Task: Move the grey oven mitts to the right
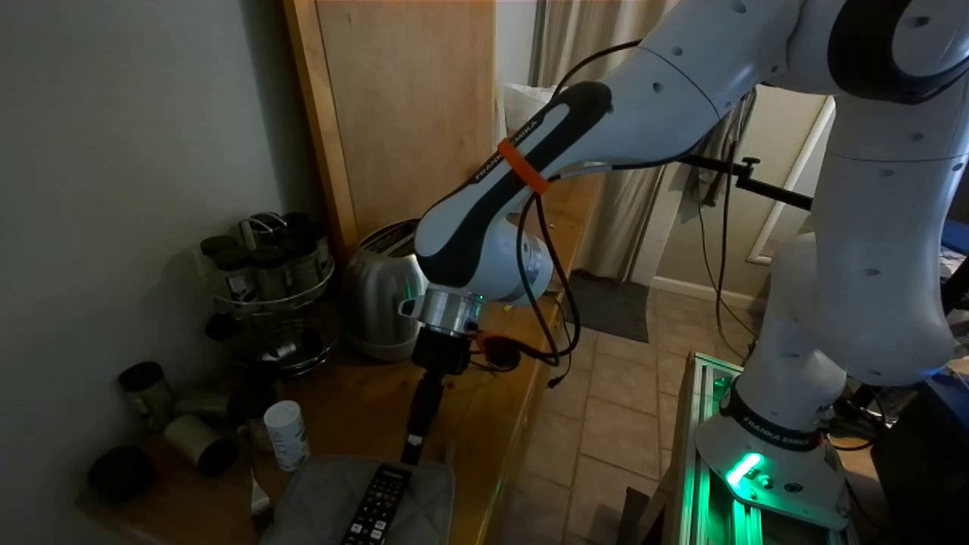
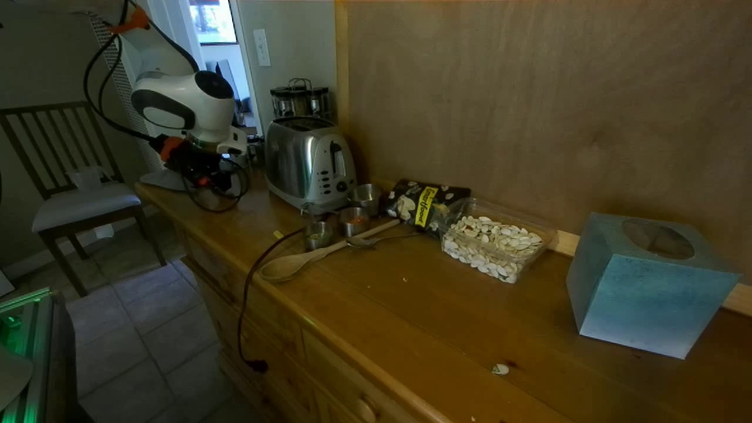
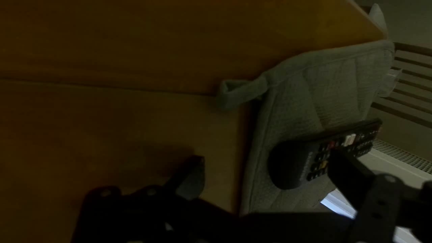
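The grey oven mitts point(image 1: 318, 492) are a quilted pad with a fabric loop, lying at the end of the wooden counter. A black remote control point(image 1: 378, 503) lies on top of them. In the wrist view the mitts point(image 3: 303, 91) fill the right half, with the remote point(image 3: 293, 165) on them. Part of the mitts point(image 2: 161, 179) shows in an exterior view behind the arm. My gripper point(image 3: 266, 160) is open, with its fingers wide apart on either side of the mitts' near edge in the picture. In an exterior view the gripper point(image 1: 412, 450) points down at that edge; contact cannot be told.
A silver toaster point(image 1: 378, 295) stands behind the gripper. A spice rack point(image 1: 265, 280), a white container point(image 1: 288, 435) and several fallen jars point(image 1: 200, 443) are by the wall. Metal cups point(image 2: 353, 221), a wooden spoon point(image 2: 288, 267) and a tissue box point(image 2: 652, 299) are farther along the counter.
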`<state>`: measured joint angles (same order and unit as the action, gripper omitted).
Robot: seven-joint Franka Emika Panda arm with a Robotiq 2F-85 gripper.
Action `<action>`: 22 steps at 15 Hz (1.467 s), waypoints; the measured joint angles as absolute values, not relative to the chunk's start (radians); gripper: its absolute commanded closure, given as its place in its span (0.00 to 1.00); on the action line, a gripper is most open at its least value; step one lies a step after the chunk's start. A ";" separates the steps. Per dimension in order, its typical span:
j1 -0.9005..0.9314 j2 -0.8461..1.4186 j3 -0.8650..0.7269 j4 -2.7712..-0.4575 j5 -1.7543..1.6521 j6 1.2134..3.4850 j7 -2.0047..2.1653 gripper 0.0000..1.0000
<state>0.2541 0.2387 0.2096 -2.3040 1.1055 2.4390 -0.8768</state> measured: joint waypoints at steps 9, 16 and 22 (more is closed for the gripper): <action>0.257 0.254 0.224 -2.278 0.945 2.383 -0.771 0.00; 0.258 0.250 0.249 -2.269 0.828 2.380 -0.651 0.11; 0.258 0.250 0.270 -2.258 0.764 2.380 -0.581 0.41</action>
